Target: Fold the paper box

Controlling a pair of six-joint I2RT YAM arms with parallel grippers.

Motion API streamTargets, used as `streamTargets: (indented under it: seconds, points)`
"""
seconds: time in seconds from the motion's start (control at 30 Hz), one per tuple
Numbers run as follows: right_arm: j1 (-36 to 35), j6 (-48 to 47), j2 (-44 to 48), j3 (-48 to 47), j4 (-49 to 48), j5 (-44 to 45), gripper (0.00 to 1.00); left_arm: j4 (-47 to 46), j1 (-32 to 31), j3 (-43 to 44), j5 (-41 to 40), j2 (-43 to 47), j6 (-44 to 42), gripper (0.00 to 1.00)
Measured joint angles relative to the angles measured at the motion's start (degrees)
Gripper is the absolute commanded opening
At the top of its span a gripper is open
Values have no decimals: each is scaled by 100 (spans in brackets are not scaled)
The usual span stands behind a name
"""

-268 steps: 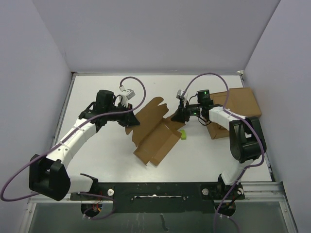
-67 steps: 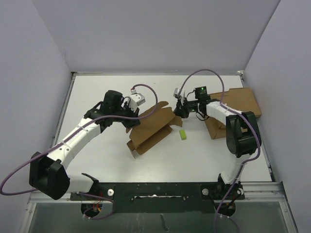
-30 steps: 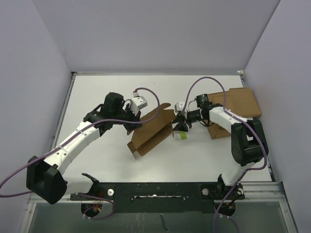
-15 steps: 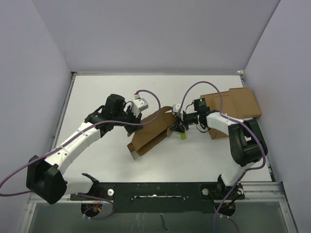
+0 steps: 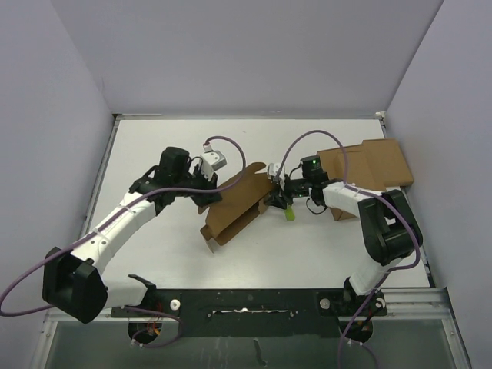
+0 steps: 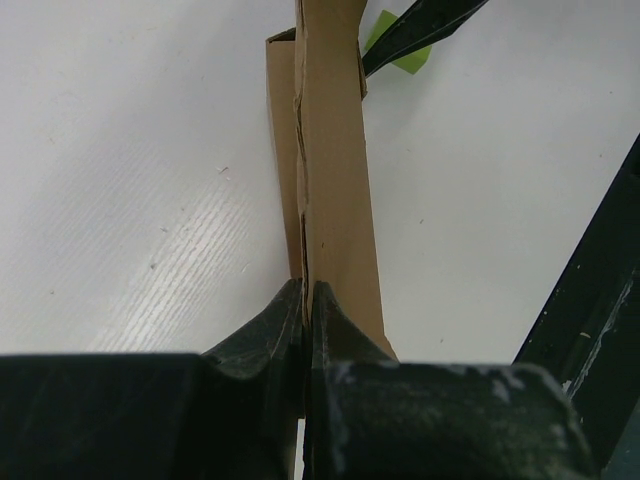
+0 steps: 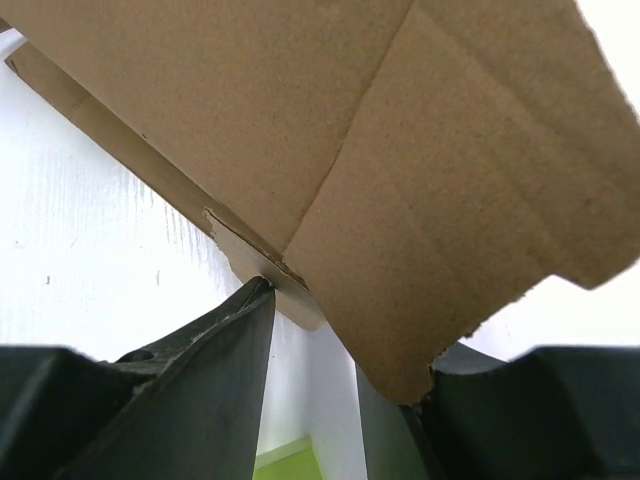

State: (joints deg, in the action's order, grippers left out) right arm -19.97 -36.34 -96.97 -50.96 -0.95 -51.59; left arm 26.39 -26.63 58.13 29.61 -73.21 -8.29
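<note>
The paper box (image 5: 234,204) is a brown cardboard sheet folded up into a narrow trough, lying diagonally mid-table. My left gripper (image 5: 209,187) is shut on its upper left edge; in the left wrist view the fingers (image 6: 305,300) pinch the thin cardboard wall (image 6: 335,200). My right gripper (image 5: 275,201) is at the box's right end. In the right wrist view it (image 7: 345,340) stands open beneath a hanging flap (image 7: 400,150). Its left fingertip (image 7: 262,288) touches a small tab, and the flap's lower corner partly covers the right finger.
A small green piece (image 5: 290,214) lies on the table just right of the box, under my right gripper. A larger flat cardboard slab (image 5: 377,163) sits at the back right, partly under the right arm. Purple cables loop above both wrists.
My right gripper has moved slightly and down, still at the box's right end. The left gripper has kept its grip and stayed in place. The box stands more folded.
</note>
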Motion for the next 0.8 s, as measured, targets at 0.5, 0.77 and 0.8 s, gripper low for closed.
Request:
streamTargets:
  seconds: [0.5,0.77,0.8]
  points:
    - [-184,778,-116,127,-964,319,35,-219,544,-203,597,-2,216,0]
    - [-249,944,-326,140,-1353,308,42,-291,732,-232,920,-72,341,0]
    - [-254,960,-334,149,-1379,306,42,-293,754,-232,946,-94,348,0]
